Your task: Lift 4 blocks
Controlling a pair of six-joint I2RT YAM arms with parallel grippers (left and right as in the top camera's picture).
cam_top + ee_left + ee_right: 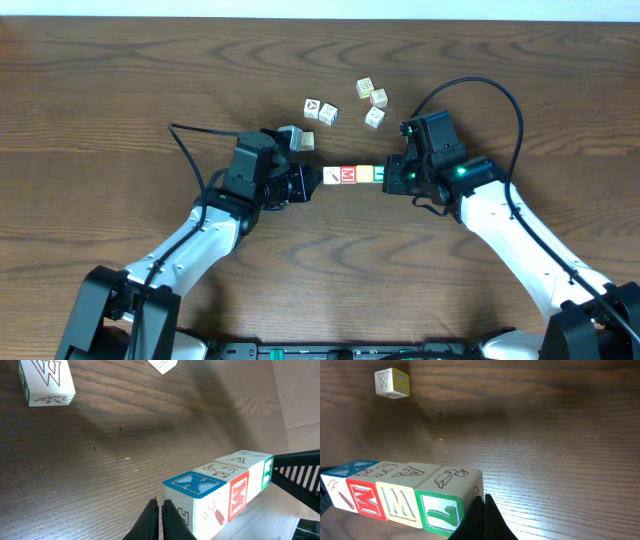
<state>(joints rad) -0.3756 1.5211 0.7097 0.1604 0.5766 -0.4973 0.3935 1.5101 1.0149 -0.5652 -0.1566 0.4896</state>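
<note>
Four blocks lie in one straight row between my two grippers: a pale one with a dark mark (332,175), a red one with a white letter (348,174), a yellow one (365,174) and a green one (378,174). My left gripper (312,178) is shut, its closed tips (160,510) pressed against the end face of the pale, blue-backed block (192,495). My right gripper (388,176) is shut too, its tips (484,505) against the side of the green block (440,512). A shadow lies beneath the row; I cannot tell whether it touches the table.
Several loose cream cubes lie behind the row: a pair (320,110), a trio (372,95), and one close to my left gripper (305,141). A lettered cube (45,380) shows far off in the left wrist view, and one (392,382) in the right wrist view.
</note>
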